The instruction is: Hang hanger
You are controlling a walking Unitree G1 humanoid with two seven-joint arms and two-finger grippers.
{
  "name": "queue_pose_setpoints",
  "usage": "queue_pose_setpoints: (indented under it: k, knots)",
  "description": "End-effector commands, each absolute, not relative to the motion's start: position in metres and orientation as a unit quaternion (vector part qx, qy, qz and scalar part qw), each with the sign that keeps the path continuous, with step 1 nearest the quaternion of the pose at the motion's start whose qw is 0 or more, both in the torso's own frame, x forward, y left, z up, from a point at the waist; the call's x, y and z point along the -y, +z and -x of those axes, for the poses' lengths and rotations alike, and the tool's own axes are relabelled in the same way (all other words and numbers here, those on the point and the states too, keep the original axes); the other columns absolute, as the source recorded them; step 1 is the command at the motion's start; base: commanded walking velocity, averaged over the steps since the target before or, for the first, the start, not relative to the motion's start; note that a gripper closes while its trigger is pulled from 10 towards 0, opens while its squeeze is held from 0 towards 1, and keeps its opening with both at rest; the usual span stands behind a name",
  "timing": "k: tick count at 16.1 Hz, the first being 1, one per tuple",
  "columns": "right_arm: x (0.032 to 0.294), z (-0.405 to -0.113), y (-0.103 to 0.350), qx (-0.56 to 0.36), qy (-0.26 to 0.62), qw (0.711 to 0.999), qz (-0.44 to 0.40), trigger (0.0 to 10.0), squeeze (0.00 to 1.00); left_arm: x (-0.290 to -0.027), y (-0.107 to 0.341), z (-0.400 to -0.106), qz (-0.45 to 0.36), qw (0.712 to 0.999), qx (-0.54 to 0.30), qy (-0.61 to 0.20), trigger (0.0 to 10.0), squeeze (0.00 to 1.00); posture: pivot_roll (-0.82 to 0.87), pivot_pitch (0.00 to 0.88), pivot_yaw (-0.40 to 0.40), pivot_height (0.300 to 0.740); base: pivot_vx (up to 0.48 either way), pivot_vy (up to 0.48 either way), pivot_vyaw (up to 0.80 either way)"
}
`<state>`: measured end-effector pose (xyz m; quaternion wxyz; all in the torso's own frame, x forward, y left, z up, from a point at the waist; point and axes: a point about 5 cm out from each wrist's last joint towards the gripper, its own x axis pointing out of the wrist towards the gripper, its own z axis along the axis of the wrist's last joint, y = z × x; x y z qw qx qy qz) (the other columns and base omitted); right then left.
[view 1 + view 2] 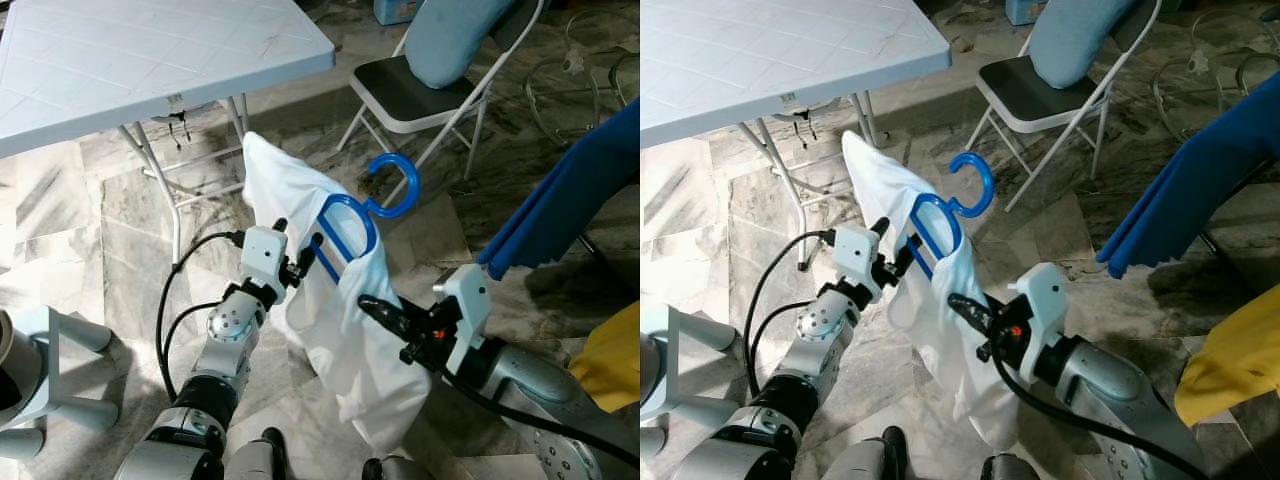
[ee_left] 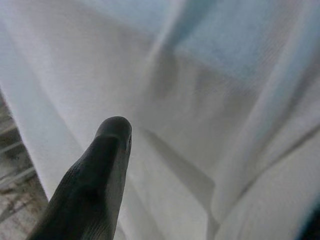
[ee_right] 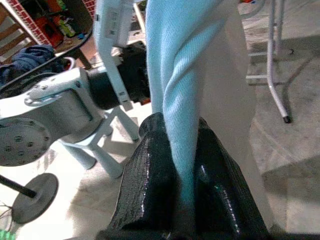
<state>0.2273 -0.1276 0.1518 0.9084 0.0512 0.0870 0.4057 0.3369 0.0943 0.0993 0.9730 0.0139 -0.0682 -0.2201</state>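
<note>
The right hand (image 1: 378, 312) is clenched on a fold of the white cloth garment (image 1: 345, 330); in the right wrist view its two black fingers (image 3: 145, 195) pinch the fabric (image 3: 182, 100) between them. The left hand (image 1: 300, 262) sits against the garment's other side, up by the collar and touching the blue plastic hanger (image 1: 350, 225); whether its fingers are closed on anything I cannot tell, since the left wrist view gives just one black finger (image 2: 95, 180) lying against white cloth (image 2: 210, 115).

The hanger sits inside the garment's neck, held in the air between the two hands. Its long axis runs tilted, rising from near the left hand up and away toward the folding chair (image 1: 420, 95), and its open hook (image 1: 395, 185) points upward at that far end. The garment droops below the hanger toward the marble floor (image 1: 100, 250).

Beyond the hanger on the robot's left stands a pale blue plastic folding table (image 1: 130, 60). To the hanger's right hangs a dark blue cloth (image 1: 570, 200), with a yellow cloth (image 1: 610, 360) lower down.
</note>
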Motion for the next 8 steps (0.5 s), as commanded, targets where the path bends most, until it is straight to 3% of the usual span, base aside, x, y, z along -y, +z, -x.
queue_pose_setpoints:
  k: [1, 8]
  knots:
    - [0.1198, -0.2212, 0.1626, -0.063, 0.433, 0.898, -0.054, 10.0, 0.00, -0.0980, 0.0977, -0.3370, -0.014, 0.974, 0.067, -0.216, 0.0, 0.00, -0.12, 0.190, 0.081, 0.740, 0.000, 0.000, 0.00]
    - [0.1216, -0.2224, 0.1545, -0.075, 0.406, 0.910, -0.034, 10.0, 0.00, -0.1049, 0.0946, -0.3368, 0.025, 0.977, 0.059, -0.205, 0.0, 0.00, -0.12, 0.202, 0.087, 0.740, 0.000, 0.000, 0.00]
